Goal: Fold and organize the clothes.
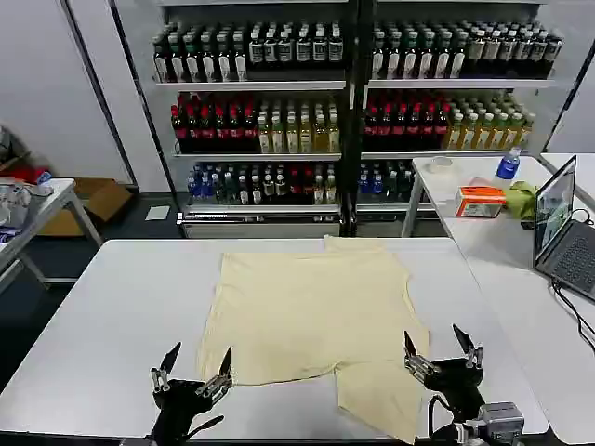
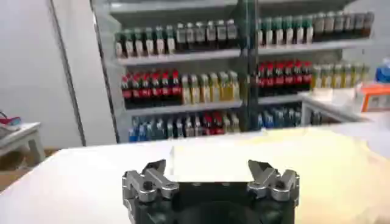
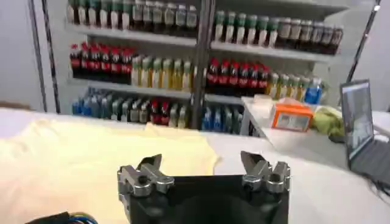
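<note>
cream t-shirt [image 1: 311,311] lies spread on the white table [image 1: 121,307]; left gripper [image 1: 197,364] and right gripper [image 1: 442,344] hover at its near edge, jaws wide, empty

We see bright, even indoor light, seemingly from overhead, with no hard shadows on the white table [image 1: 121,307]. The pale T-shirt [image 1: 311,311] casts almost none (only its creases show faint shading). In the head view the shelving [image 1: 344,111] behind leans outward toward the edges. Both wrist views look softer, and the table surface in the left wrist view washes out toward white.
</note>
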Tool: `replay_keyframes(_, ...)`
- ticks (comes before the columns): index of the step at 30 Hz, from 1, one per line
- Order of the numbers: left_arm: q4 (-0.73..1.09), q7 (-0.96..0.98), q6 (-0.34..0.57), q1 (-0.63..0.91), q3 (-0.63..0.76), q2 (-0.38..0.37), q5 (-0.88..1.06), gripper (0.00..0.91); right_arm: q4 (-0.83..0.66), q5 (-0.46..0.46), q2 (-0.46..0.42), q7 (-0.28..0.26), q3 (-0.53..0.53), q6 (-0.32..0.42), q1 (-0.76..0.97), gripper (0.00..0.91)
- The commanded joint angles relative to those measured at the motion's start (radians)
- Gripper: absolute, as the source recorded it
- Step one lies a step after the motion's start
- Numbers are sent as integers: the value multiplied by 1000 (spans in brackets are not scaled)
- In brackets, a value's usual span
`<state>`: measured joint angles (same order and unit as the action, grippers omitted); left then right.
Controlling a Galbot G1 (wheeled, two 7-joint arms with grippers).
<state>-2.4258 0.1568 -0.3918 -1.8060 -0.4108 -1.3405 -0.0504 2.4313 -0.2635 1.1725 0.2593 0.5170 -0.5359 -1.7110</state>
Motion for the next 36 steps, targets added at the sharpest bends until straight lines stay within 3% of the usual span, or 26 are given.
replay_keyframes(1,52,2,-91,24,-6,31,0,907,-34,1,0,3,-7,-35,-1,907)
replay_keyframes(13,124,-4,-175,82,7,68,-71,907,-84,7,3,3,-29,-31,5,907)
replay_keyframes(23,196,-2,-177,155,16,100,-72,907,-91,9,13,0,-53,-31,-5,907)
replay_keyframes(31,247,-1,-184,194,14,124,-104,907,23,23,1,3,-22,-9,-222,907)
replay_keyframes(36,293,1,-184,229,6,130,-114,907,1,33,2,0,-33,7,-266,907)
